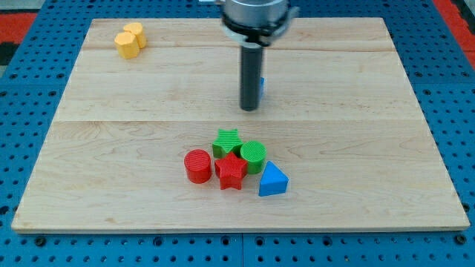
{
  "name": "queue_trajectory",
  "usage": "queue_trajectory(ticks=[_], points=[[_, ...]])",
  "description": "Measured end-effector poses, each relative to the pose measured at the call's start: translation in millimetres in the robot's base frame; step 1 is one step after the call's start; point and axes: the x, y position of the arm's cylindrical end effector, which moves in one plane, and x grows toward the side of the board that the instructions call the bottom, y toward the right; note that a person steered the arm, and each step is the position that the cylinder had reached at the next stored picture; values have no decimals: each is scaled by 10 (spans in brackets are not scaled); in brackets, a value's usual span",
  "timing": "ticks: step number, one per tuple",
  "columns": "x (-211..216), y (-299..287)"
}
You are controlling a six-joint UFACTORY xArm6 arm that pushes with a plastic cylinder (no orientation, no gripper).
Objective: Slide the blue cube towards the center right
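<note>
The blue cube point(262, 87) is mostly hidden behind my rod; only a thin blue sliver shows at the rod's right edge, above the board's middle. My tip point(249, 109) rests on the wooden board point(148, 111), just in front of and to the left of the cube, close to or touching it.
A cluster lies below the tip: red cylinder point(197, 165), green star point(226, 142), green cylinder point(253, 156), red star point(231, 171), blue triangular block point(272, 180). A yellow block point(130, 40) sits at the view's top left. Blue pegboard surrounds the board.
</note>
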Motion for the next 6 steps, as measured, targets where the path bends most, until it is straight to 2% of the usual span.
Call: queue_trajectory(ticks=[1, 2, 3, 4, 5, 6], points=[[-271, -330], [-356, -375], [-125, -38], [-97, 166], [-123, 288], [-324, 170]])
